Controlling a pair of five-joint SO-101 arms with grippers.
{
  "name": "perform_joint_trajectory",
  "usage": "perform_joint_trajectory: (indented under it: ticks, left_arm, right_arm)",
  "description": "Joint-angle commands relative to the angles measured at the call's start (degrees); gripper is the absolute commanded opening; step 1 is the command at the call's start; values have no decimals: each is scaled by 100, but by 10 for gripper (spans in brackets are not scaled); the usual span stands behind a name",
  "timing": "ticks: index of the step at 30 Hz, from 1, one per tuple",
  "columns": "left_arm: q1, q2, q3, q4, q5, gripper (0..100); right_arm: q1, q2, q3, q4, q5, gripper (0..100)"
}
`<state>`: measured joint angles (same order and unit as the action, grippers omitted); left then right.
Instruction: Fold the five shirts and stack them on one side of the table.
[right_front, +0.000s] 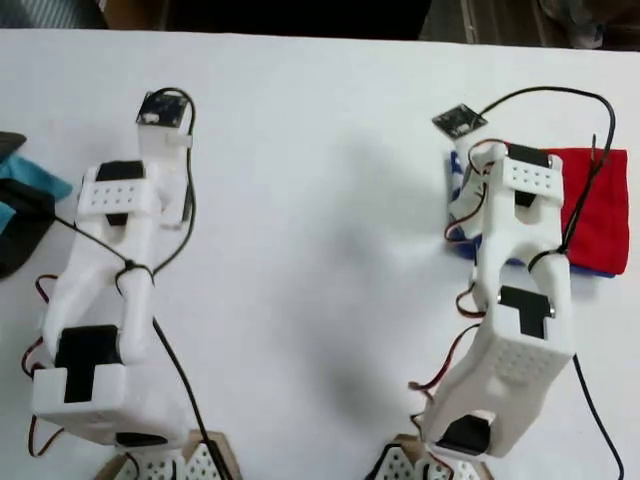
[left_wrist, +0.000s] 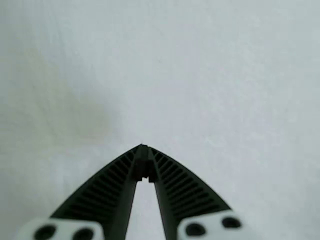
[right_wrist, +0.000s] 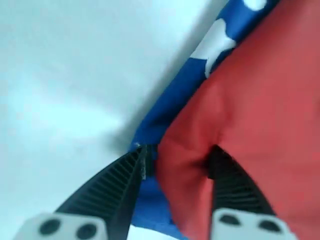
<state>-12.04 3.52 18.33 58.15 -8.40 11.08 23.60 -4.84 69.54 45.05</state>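
The right gripper (right_wrist: 175, 162) is standing moderately open at the near edge of the folded red cloth shirt (right_wrist: 260, 100). One black ribbed finger (right_wrist: 127, 175) is resting on the blue shirt with white shapes (right_wrist: 170, 110) underneath, and the other is pressing into the red fabric. A puckered ridge of red is lying between them, and whether it is being pinched cannot be told. Both shirts are sitting stacked at the right side of the white table (right_front: 320, 200), with the red one on top and the blue one peeking out along its edges.

The step appears to be settling the red shirt on the stack. To do it well, the fingers should be catching only the red layer, lifting little and smoothing toward the stack's far edge, so the blue shirt is not dragged askew.

The left gripper (left_wrist: 143, 152) is hanging closed, tips meeting and holding nothing, over bare tabletop. Beyond its arm, a loose heap of black and teal clothing (right_front: 22, 205) is waiting at the table's left edge, apparently not yet folded.
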Motion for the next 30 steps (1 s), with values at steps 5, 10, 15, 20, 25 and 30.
perform_joint_trajectory:
  ticks: [5,10,15,20,25,30]
  left_arm:
    - [-44,-343,-31,-79,-35,28]
    - [-44,-343,-31,-88,-35,28]
    - [-44,-343,-31,-88,-35,28]
    - [-44,-343,-31,-88,-35,28]
    - [-35,-334,-31,-88,-26,28]
    - [-35,-334,-31,-88,-26,28]
  right_arm:
    - [400,-22,-510,-22,-9,75]
    - [444,-75,-510,286,-9,72]
    - [347,-365,-554,840,0,22]
    - [330,-1024,-545,1103,105,29]
    - [330,-1288,-545,1174,404,29]
    - [330,-910,-536,1182,360,30]
